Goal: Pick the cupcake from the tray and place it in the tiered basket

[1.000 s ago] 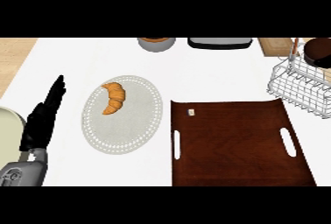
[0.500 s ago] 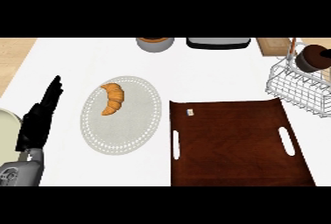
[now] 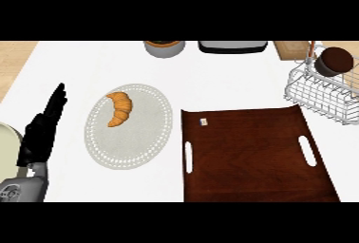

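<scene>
Resting at the lower left of the counter (image 3: 224, 76), the left hand (image 3: 41, 130) stands with its fingers straight and held together, pointing away from the robot, gripping nothing; the right hand shows nowhere in the view. Taking the brown tray (image 3: 252, 156) as the landmark: it lies right of centre, with a slot handle on each side and a small pale tag near its far left corner; no cupcake sits on its surface. Up and to the right of the tray, the white wire tiered basket (image 3: 316, 92) stands at the counter's right edge, and a dark brown round thing that looks like the cupcake (image 3: 335, 59) sits in its top part; whether it rests on wire or on something beneath, I cannot tell. That puts the cupcake well apart from the left hand, across the whole width of the counter, with the tray and plate between them. Just left of the tray lies a pale round plate (image 3: 140, 142) with a dotted rim, and a croissant (image 3: 119, 108) rests on its far part; the hand is beside the plate's left edge, not touching it. Beyond the tray, at the far edge, stand a grey pot (image 3: 165, 47) and a dark flat appliance (image 3: 231, 46).
</scene>
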Motion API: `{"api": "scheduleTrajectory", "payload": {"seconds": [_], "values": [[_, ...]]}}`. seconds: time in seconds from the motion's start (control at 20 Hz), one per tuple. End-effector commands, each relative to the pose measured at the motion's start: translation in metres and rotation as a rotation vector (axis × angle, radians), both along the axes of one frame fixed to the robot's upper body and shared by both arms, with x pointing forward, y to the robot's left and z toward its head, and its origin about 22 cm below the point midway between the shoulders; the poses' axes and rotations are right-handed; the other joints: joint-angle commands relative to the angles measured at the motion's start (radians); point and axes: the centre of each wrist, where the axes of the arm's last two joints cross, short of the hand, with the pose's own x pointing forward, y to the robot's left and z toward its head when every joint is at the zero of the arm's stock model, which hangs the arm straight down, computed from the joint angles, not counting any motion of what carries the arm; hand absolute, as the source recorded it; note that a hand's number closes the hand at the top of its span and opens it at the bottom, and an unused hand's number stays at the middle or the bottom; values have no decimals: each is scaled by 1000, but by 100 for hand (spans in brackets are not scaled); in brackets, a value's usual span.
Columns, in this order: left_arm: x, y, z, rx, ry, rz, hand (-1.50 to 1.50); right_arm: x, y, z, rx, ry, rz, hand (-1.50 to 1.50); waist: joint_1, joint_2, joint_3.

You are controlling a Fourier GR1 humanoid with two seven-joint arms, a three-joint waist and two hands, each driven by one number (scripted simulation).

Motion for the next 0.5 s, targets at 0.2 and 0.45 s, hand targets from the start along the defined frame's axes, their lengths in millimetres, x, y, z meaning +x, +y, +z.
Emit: {"api": "scheduleTrajectory", "payload": {"seconds": [0.2,0.45], "values": [[-6,8,-9,-2,-2,39,0,-106,-47,15,97,-19,-6,-150,-27,-3,0],[-4,6,-1,5,9,31,0,-179,-55,-14,110,-92,13,-150,-26,-2,1]]}}
